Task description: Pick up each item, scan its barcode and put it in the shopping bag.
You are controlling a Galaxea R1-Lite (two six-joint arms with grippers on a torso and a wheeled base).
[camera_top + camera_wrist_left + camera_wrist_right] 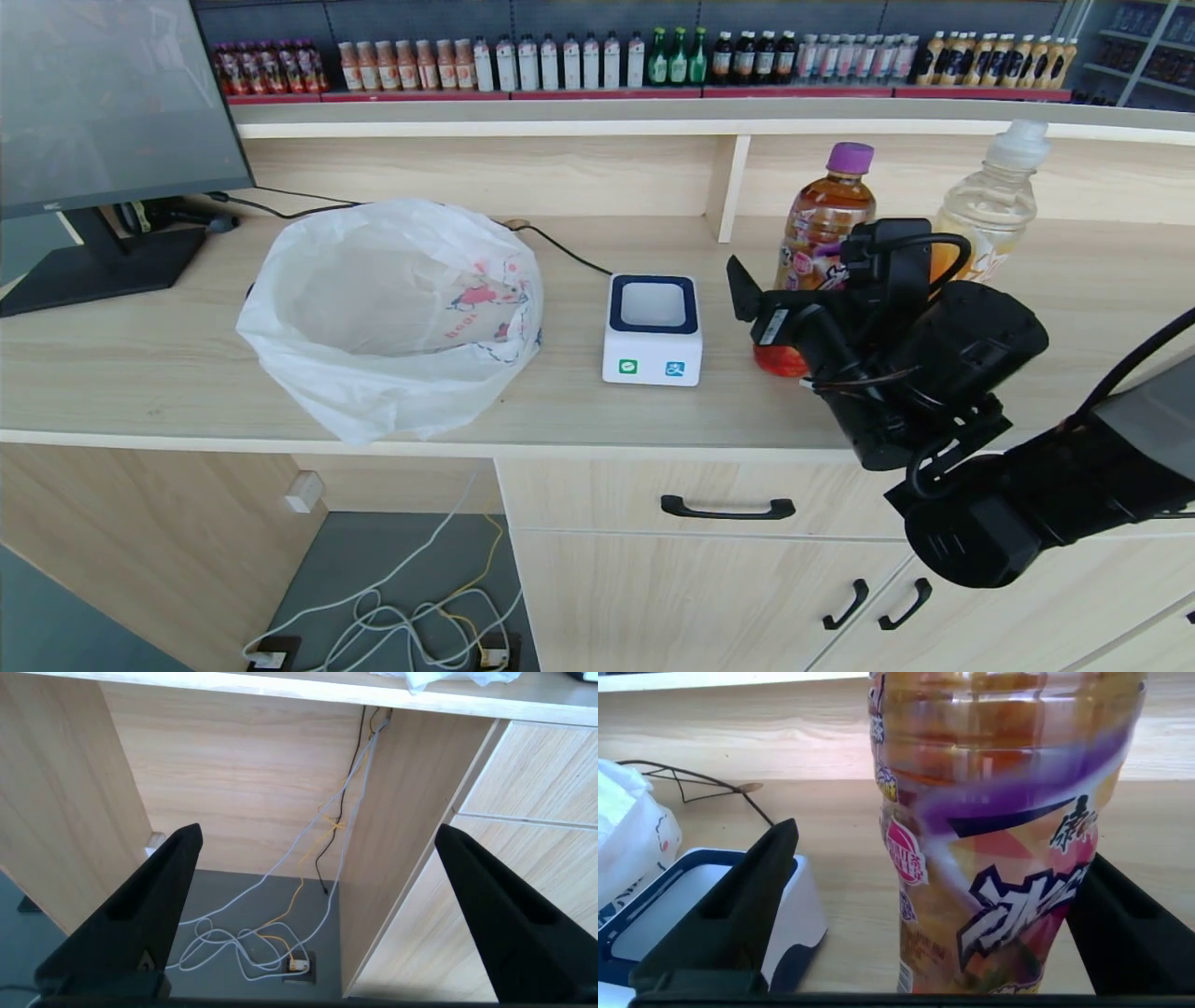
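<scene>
The scanner (653, 329) sits in the middle of the counter (140, 364), window facing up. To its left, near but apart from it, the bag (308, 373) lies with its mouth open. A dark cable (560, 247) runs across the wood behind the bag to the scanner's back left corner. Farther left stands a monitor (103, 103).

Just right of the scanner stands the tea bottle (822, 224), upright, with a purple cap. The right gripper (943, 854) has its jaws spread, one on each side of the bottle's lower half. The finger (738, 915) on the scanner side is clear of the label; whether the other touches, I cannot tell. Farther right, a clear bottle (994, 201) with a white cap stands partly behind the arm.

The left gripper (318, 833) hangs below the counter edge, jaws wide apart and holding nothing, facing the recess under the bag.

Loose cables (411, 616) lie on the floor there. Drawers with black handles (728, 509) are under the scanner. Rows of drinks (607, 61) line the shelf behind the counter.
</scene>
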